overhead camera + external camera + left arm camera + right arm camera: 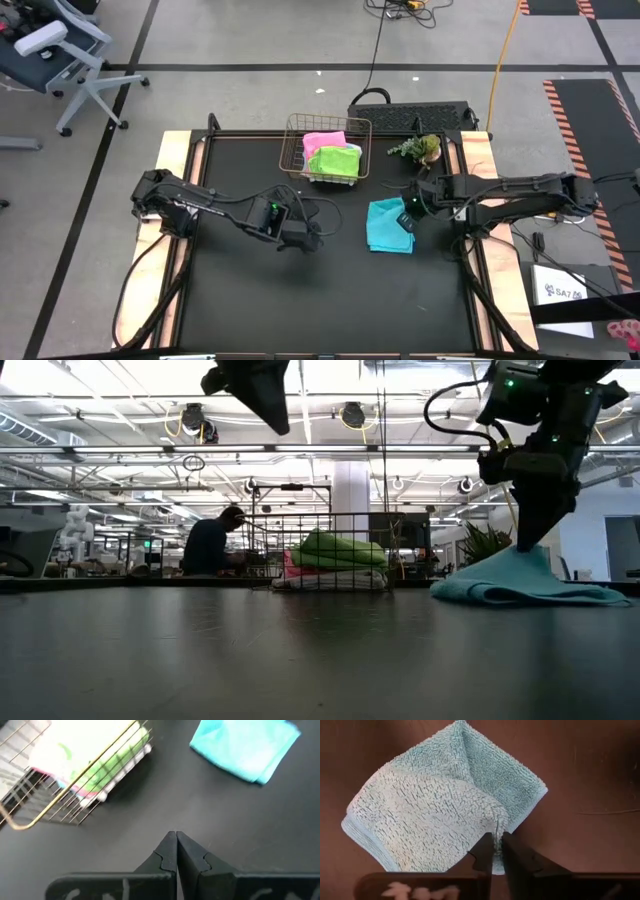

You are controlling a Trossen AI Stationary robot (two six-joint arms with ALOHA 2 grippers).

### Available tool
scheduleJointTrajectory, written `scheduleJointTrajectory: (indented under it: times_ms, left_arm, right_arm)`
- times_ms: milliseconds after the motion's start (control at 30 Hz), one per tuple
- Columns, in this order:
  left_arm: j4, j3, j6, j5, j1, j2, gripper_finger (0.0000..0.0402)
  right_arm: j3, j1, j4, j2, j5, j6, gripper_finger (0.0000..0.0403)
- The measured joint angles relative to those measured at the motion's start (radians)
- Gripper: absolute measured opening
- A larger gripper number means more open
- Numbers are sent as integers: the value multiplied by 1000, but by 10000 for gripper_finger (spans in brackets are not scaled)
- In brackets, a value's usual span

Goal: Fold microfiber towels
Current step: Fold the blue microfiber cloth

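Observation:
A cyan-blue microfiber towel (388,226) lies folded on the black table, right of centre. My right gripper (496,840) stands over it, shut on a bit of its cloth. Pink (322,141) and lime green (336,160) towels lie stacked in the copper wire basket (292,150) at the far middle. My left gripper (176,836) hangs shut and empty above the bare table near the centre (315,240), clear of everything. My right gripper pinches a small ridge of the towel's upper layer (498,822) between its two fingers, close to one edge. The fingers come steeply from above. The cloth rises to a peak at the fingertips (530,546); the rest of the towel (530,588) lies on the table.
A small green plant (421,148) stands at the far right, just beyond my right arm. The basket (330,550) sits near the far edge. Bare black tabletop stretches across the near half. A person shows in the room behind the table.

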Motion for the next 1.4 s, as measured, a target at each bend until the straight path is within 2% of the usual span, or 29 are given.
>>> scheduleJointTrajectory:
  times_ms: [100, 233, 433, 567, 633, 767, 933, 1033, 1167, 1400]
  left_arm:
    - [63, 0, 48, 0, 12, 0, 12]
    - [207, 0, 185, 7, 57, 39, 17]
    - [522, 0, 406, 233, 162, 194, 6]
    - [701, -1, 501, 260, 198, 273, 3]
    - [757, 0, 562, 315, 214, 288, 3]
    - [828, 0, 652, 490, 248, 329, 2]
    - [822, 0, 649, 509, 264, 380, 2]
    - [795, 0, 626, 502, 265, 378, 2]
    - [717, 1, 632, 447, 262, 298, 3]
    - [469, 0, 675, 411, 260, 153, 4]
  right_arm:
    - [15, 0, -22, -9, 0, 3, 47]
    - [65, 24, -79, -19, 37, 13, 42]
    - [104, 60, -69, -19, 15, 61, 8]
    - [107, 124, -75, -19, -20, 150, 2]
    - [107, 162, -75, -19, -32, 193, 1]
    - [107, 236, -61, -19, -1, 294, 0]
    - [107, 301, -4, -18, 65, 395, 0]
    - [93, 330, 103, -3, 70, 433, 0]
    - [43, 349, 234, 65, 71, 438, 0]
    - [3, 311, 242, 212, 67, 422, 0]
